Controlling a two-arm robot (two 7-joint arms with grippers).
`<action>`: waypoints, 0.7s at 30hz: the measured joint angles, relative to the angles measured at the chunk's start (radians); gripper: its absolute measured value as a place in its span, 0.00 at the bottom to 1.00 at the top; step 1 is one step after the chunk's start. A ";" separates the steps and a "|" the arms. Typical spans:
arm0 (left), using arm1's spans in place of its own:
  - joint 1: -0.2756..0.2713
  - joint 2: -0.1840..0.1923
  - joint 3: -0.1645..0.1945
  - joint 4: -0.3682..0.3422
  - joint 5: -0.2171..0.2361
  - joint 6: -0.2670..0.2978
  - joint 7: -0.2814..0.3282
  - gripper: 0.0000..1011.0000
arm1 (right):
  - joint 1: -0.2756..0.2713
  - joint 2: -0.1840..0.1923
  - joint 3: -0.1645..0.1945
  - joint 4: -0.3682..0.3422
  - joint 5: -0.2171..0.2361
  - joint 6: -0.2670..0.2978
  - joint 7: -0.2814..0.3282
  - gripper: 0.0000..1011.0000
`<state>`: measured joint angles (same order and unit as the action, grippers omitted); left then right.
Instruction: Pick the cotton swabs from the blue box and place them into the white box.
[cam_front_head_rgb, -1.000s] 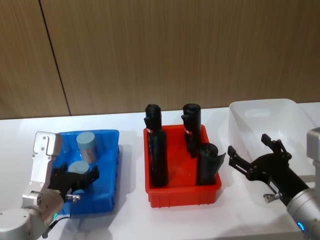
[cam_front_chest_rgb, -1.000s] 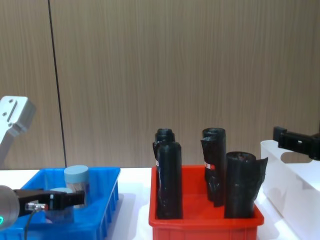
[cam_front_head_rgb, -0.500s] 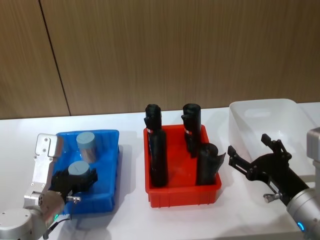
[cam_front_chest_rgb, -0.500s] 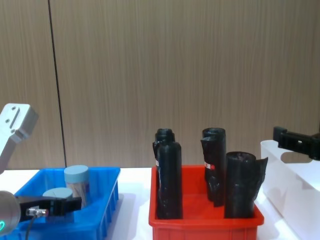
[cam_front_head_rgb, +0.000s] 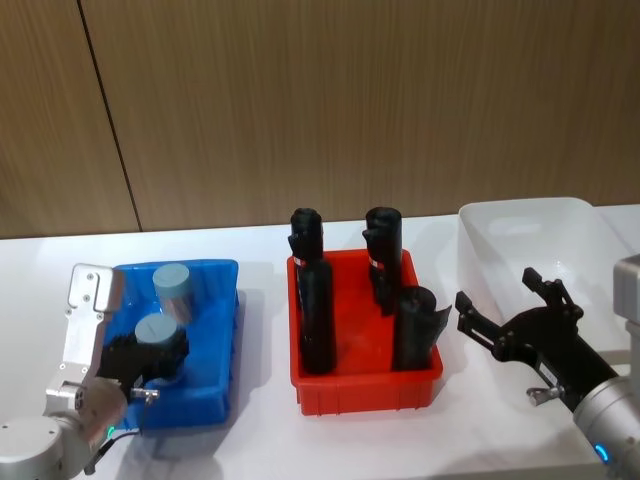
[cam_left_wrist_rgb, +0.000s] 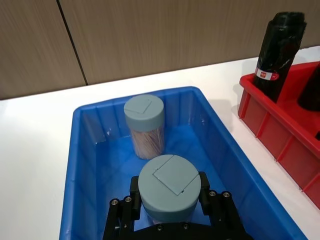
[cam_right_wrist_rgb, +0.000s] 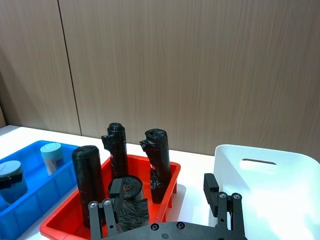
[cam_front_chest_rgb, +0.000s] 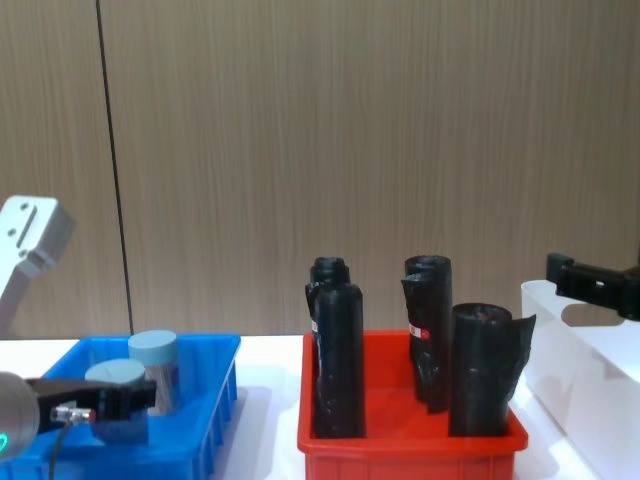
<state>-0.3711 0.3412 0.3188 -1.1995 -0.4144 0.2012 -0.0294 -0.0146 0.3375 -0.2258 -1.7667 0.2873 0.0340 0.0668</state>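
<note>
The left gripper (cam_front_head_rgb: 151, 352) grips a small clear cylindrical jar of cotton swabs (cam_front_head_rgb: 157, 330) by its sides, just under the pale blue lid, near the front of the bright blue ribbed plastic bin (cam_front_head_rgb: 222, 345) — a second such jar (cam_front_head_rgb: 172, 288) stands just behind, apart from it. Whether the held jar's base rests on the bin floor cannot be told. A sound lift would go straight up, upright and clear of the flared rim, then high over the black wrapped rolls (cam_front_head_rgb: 317, 310) in the red plastic bin (cam_front_head_rgb: 365, 390) toward the white translucent bin (cam_front_head_rgb: 520, 213) — at whose near side the right gripper (cam_front_head_rgb: 497, 292) hovers, fingers spread and empty.
</note>
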 joint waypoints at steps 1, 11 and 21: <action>0.001 0.001 0.000 -0.004 0.002 -0.003 0.000 0.65 | 0.000 0.000 0.000 0.000 0.000 0.000 0.000 0.99; 0.024 0.020 -0.008 -0.083 0.031 -0.058 -0.033 0.65 | 0.000 0.000 0.000 0.000 0.000 0.000 0.000 0.99; 0.045 0.051 -0.020 -0.182 0.044 -0.099 -0.132 0.65 | 0.000 0.000 0.000 0.000 0.000 0.000 0.000 0.99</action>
<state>-0.3263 0.3917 0.2983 -1.3813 -0.3699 0.1019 -0.1611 -0.0146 0.3374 -0.2258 -1.7667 0.2874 0.0340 0.0668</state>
